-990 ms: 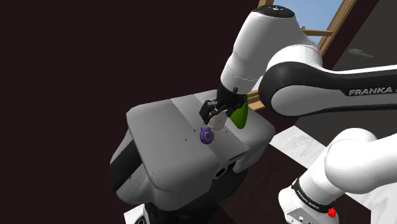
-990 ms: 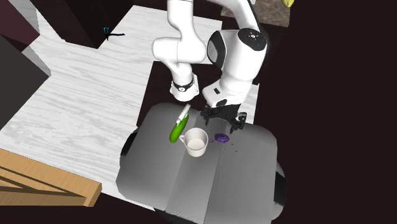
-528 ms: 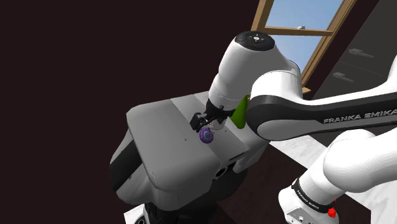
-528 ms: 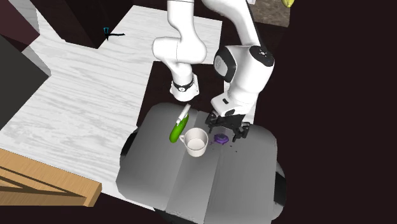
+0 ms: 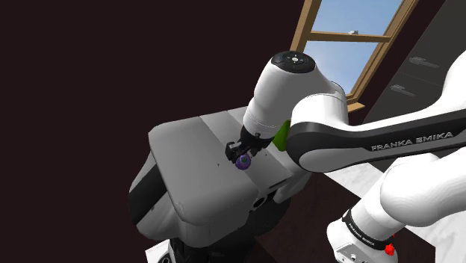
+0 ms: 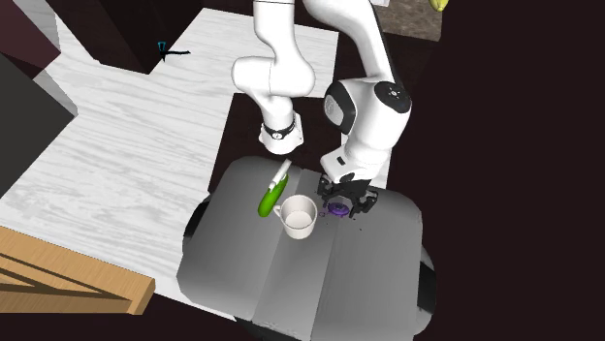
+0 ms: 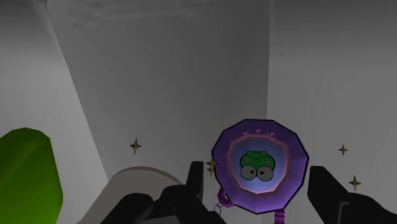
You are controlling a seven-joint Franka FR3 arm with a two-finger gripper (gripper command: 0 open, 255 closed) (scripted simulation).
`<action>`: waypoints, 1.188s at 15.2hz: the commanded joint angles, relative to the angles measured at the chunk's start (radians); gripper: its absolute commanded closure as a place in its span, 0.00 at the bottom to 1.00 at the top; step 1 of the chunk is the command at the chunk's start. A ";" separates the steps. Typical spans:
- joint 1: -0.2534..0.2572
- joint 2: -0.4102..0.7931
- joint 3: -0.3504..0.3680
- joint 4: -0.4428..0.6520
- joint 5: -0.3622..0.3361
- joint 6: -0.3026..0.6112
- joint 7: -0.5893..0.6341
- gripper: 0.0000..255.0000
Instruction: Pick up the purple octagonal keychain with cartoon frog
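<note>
Grey worktop carries everything; the white arm bends low over it; its black gripper hangs just above the top, fingers spread wide and clasping nothing; a white cup stands just beside the gripper, with a thick green object on the cup's far side; the purple keychain, frog face up, lies flat on the worktop between the two fingers, neither plainly touching it.

Arm bent low; gripper spread, pointing down.
</note>
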 commanded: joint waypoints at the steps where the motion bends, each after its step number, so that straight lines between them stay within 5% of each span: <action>1: 0.001 0.003 0.002 -0.002 0.001 0.002 0.000 1.00; 6: 0.003 0.001 0.002 -0.006 0.003 0.003 0.000 1.00; 18: 0.027 -0.072 -0.064 0.102 0.019 -0.174 -0.054 1.00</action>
